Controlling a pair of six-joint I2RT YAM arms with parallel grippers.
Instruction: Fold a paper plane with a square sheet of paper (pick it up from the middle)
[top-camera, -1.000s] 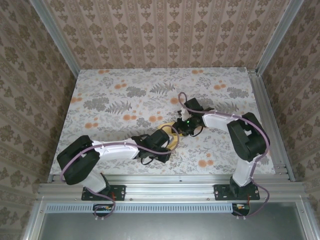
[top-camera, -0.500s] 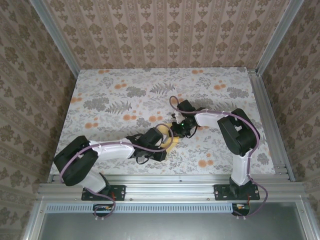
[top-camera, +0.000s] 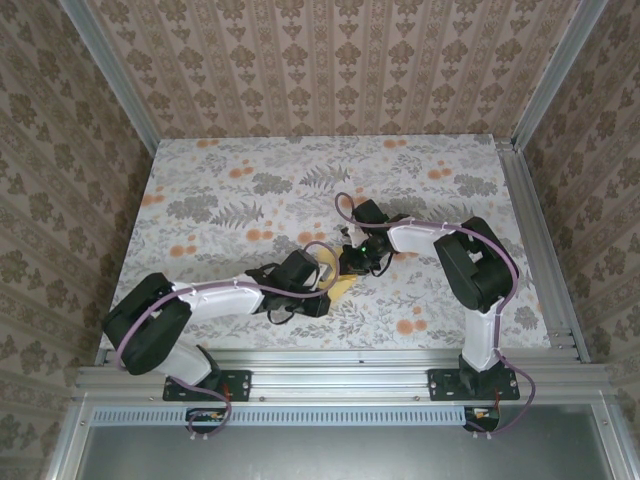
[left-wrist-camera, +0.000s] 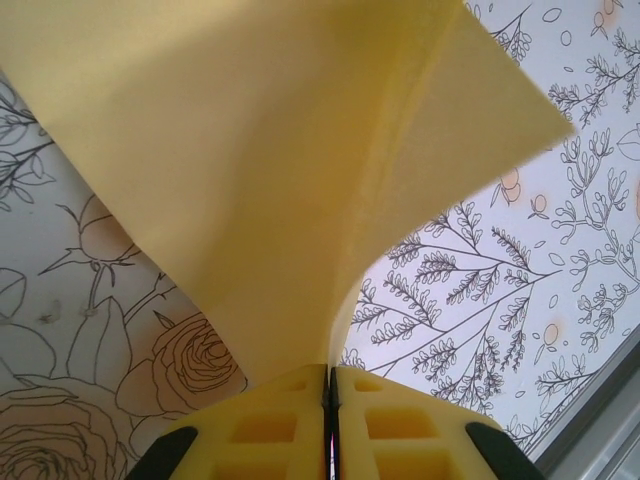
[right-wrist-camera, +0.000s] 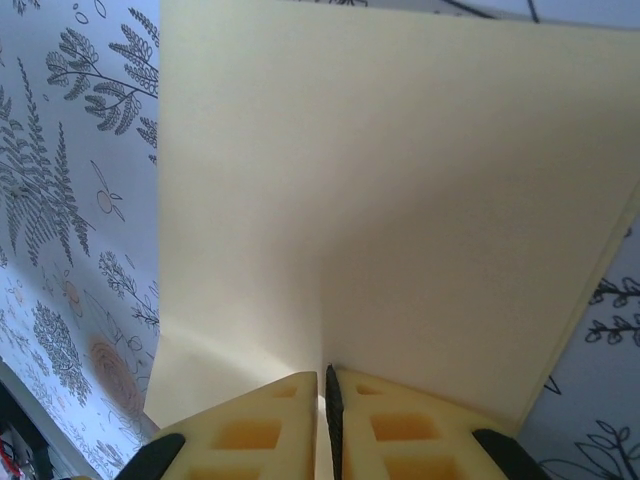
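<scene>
- The square sheet of paper (top-camera: 342, 287) is near the middle of the top view, a bit below the center. It is pale yellow. Only a small bit of it peeks out between the two arms.
- The left gripper (top-camera: 322, 279) comes in from the lower left of the top view. The right gripper (top-camera: 352, 262) comes in from the right. The two grippers are very close to each other, with the paper between them.
- In the left wrist view, the two yellow fingers (left-wrist-camera: 270, 430) sit at the bottom of the frame, pressed together. They pinch the bottom edge of the paper. The paper rises from them, curves, and spreads wide across the top of the frame.
- In the right wrist view, the yellow fingers (right-wrist-camera: 250, 435) at the bottom are slightly apart. The paper goes in between them, but this gripper is not yet clamped on it. The paper covers most of that frame and looks flat and smooth.
- The flower cloth (top-camera: 220, 200) lies under everything. It shows at the left and right sides of both wrist views.
</scene>
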